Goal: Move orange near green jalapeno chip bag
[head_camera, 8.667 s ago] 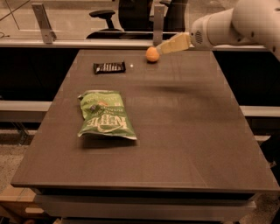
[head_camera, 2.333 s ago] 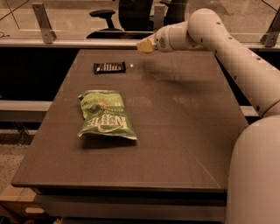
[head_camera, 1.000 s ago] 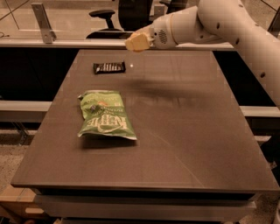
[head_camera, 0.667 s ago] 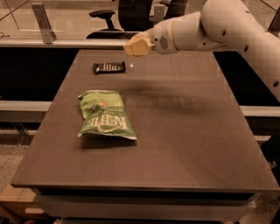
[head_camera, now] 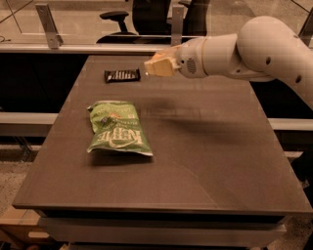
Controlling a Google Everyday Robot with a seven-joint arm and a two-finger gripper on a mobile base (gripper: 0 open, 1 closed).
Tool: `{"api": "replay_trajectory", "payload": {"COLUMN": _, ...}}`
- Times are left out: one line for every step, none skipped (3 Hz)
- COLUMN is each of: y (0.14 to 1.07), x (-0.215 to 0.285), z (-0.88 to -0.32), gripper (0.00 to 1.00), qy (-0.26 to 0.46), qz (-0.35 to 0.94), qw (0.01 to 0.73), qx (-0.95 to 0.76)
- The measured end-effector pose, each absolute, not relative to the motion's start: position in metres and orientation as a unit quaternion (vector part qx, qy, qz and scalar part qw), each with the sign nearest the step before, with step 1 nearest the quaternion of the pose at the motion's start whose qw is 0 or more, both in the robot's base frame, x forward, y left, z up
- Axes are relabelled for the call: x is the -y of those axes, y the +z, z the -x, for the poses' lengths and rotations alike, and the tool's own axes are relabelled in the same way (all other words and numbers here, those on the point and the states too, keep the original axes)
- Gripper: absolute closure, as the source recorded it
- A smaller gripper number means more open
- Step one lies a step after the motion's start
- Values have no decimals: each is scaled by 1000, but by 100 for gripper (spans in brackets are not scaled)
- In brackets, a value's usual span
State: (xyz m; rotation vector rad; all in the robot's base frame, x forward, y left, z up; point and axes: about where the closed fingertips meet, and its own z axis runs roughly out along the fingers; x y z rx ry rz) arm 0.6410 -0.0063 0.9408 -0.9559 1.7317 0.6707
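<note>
The green jalapeno chip bag (head_camera: 117, 128) lies flat on the left half of the dark table (head_camera: 205, 161), its white lettering facing up. My gripper (head_camera: 157, 64) hangs above the far middle of the table, behind and to the right of the bag and well apart from it. Its pale fingers are shut around the orange, which is almost wholly hidden between them. The spot at the back of the table where the orange lay is bare.
A small black candy bar wrapper (head_camera: 122, 75) lies at the far left of the table, just left of the gripper. My white arm (head_camera: 254, 49) reaches in from the right. Office chairs (head_camera: 117, 14) and a rail stand behind the table.
The orange left the table's far edge and is now in the gripper. Over the last second the gripper carried it slightly right and nearer the front, closer to the bag.
</note>
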Motion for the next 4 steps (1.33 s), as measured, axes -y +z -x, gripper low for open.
{"api": "replay_trajectory", "payload": {"y": 932, "x": 10, "z": -621, "gripper": 100, "qy": 275, "qz": 386, "qw": 502, "qx": -723}}
{"api": "replay_trajectory", "payload": {"y": 917, "x": 14, "z": -601, "gripper": 100, "qy": 275, "qz": 385, "qw": 487, "qx": -734}}
{"api": "replay_trajectory", "payload": {"y": 899, "x": 24, "z": -589, "gripper": 100, "qy": 283, "qz": 386, "qw": 475, "qx": -738}}
{"api": "replay_trajectory", "payload": {"y": 879, "x": 35, "z": -582, "gripper": 100, "qy": 300, "qz": 383, "qw": 459, "qx": -743}}
